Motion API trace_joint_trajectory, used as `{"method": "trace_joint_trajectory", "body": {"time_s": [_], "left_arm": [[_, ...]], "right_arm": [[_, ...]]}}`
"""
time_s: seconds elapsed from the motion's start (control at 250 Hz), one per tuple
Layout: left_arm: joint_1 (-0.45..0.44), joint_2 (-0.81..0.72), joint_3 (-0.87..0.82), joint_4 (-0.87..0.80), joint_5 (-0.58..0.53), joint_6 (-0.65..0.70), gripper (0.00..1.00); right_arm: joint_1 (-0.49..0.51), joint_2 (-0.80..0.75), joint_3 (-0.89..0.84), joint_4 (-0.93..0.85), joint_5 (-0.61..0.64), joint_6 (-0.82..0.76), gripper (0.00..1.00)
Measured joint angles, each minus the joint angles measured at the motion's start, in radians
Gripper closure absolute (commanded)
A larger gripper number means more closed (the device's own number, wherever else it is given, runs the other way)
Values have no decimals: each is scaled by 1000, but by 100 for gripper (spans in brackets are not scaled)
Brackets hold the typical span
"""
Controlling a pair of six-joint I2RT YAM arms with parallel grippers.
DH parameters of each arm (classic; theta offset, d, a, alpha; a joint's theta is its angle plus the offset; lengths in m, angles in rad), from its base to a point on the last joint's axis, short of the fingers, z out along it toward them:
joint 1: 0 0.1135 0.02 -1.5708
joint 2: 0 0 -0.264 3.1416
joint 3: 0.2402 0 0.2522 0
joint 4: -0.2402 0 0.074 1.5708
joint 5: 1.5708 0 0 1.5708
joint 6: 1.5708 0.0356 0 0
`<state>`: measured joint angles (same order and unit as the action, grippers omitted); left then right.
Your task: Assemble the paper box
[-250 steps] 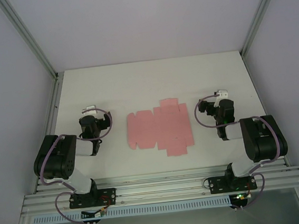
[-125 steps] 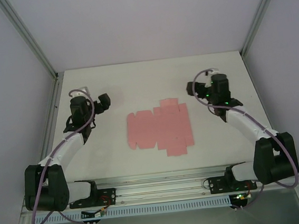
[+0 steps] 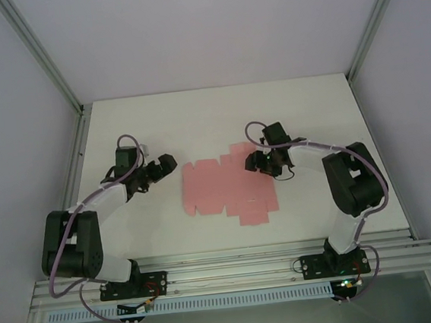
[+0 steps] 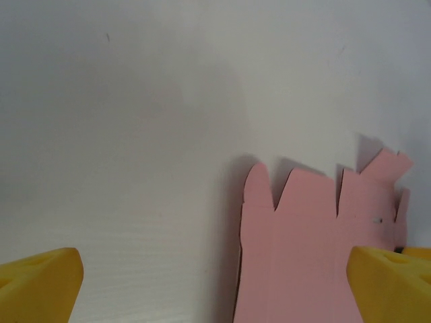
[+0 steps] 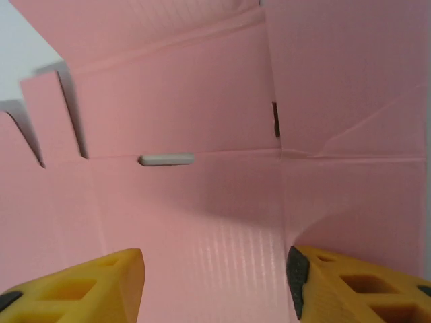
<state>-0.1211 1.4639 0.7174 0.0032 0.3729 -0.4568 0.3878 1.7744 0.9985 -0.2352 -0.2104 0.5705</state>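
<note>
paper box (image 3: 226,187): lay flat, pink, on table (image 3: 196,117)
left hand (image 3: 167,164): was spread wide, empty, beside sheet's left edge
right hand (image 3: 255,162): fingers were apart over sheet's right side

The paper box (image 3: 222,185) is a plain pink die-cut sheet, still unfolded. It lies flat in the middle of the white table (image 3: 196,117). It has creases between its panels, small flaps on the far and near edges, and a narrow slot in one panel.
</note>
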Motion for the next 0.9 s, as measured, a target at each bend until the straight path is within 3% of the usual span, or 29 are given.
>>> {"method": "trace_joint_trajectory", "body": {"time_s": [0.1,0.659,0.835,0.899], "left_arm": [[-15,51,10,-1,39,-4,0],[-51,202,61,98,201,-65,0],[-51,234,66,153,253,-85,15],[-62,249,59,193,284,-98,31]], "right_arm": [[-2,34,23,14,-16,24,47],[-40,84,15,162,-110,119,48],[-41,96,12,198,-129,126,48],[-42,97,11,206,-133,126,48]]}}
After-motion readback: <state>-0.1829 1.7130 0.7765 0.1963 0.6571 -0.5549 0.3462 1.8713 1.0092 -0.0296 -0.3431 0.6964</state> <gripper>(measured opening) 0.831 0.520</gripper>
